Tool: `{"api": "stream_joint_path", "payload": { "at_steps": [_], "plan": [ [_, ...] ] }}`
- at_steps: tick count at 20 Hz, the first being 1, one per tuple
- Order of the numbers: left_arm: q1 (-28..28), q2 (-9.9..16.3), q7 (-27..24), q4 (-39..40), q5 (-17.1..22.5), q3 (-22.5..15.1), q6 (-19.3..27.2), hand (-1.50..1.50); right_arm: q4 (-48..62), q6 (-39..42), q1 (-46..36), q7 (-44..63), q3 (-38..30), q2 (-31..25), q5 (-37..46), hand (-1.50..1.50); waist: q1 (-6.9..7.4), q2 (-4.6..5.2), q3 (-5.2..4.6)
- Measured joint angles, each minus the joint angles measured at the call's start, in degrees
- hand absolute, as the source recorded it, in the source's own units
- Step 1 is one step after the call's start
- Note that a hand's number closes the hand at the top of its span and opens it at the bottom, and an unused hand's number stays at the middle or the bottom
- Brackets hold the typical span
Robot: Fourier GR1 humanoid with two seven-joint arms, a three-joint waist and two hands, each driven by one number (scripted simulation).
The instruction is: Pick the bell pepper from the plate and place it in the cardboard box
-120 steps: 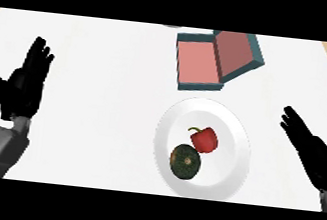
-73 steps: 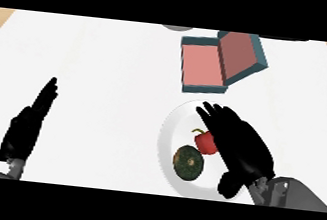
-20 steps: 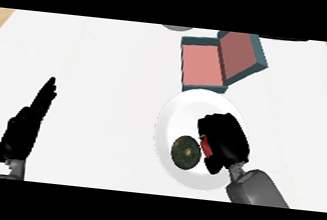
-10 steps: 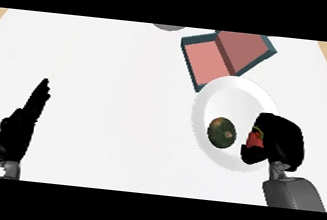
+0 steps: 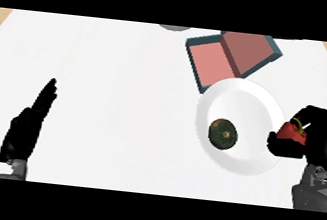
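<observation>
I have the bell pepper grasped in my right hand, fingers curled round it, at the three o'clock edge of the plate; I judge it off the plate's surface, though I cannot tell how high. A dark green round vegetable sits on the plate, towards its nine o'clock side. The pick looks done, so the carry is the step in hand. The cardboard box lies at twelve o'clock from the plate, its near corner touching or just under the rim, flap raised on the right. Next I need to swing the pepper to eleven o'clock, over the pink floor, clear of that flap, then let go. My left hand rests open at nine o'clock on the bench.
</observation>
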Motion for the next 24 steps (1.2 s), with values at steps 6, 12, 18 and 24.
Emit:
{"api": "stream_joint_path", "payload": {
  "at_steps": [6, 12, 18, 24],
  "plan": [
    [-0.1, -0.2, 0.5, -1.2, -0.5, -0.3, -0.1, 0.00, -7.0, -3.1, -5.7, -3.4, -1.5, 1.4, -5.7, 1.50, 0.62, 0.03, 0.01],
    [1.1, 0.2, -1.0, -1.2, -0.1, 0.5, -1.6, 0.00, -5.1, -2.0, -16.5, -2.8, -1.8, 2.2, -8.6, 1.50, 1.14, 0.16, 0.00],
    [0.5, -0.1, -0.3, -1.6, -0.4, 0.9, -2.1, 0.00, 6.7, -2.9, -30.2, -0.4, -3.1, 3.0, -8.4, 1.50, 1.42, 0.26, -0.01],
    [-1.2, -0.5, 1.0, -1.6, -0.7, 1.3, -2.3, 0.00, 23.7, -7.4, -40.6, -2.1, -6.2, 2.6, -8.9, 1.50, 1.77, 0.43, -0.01]
  ]
}}
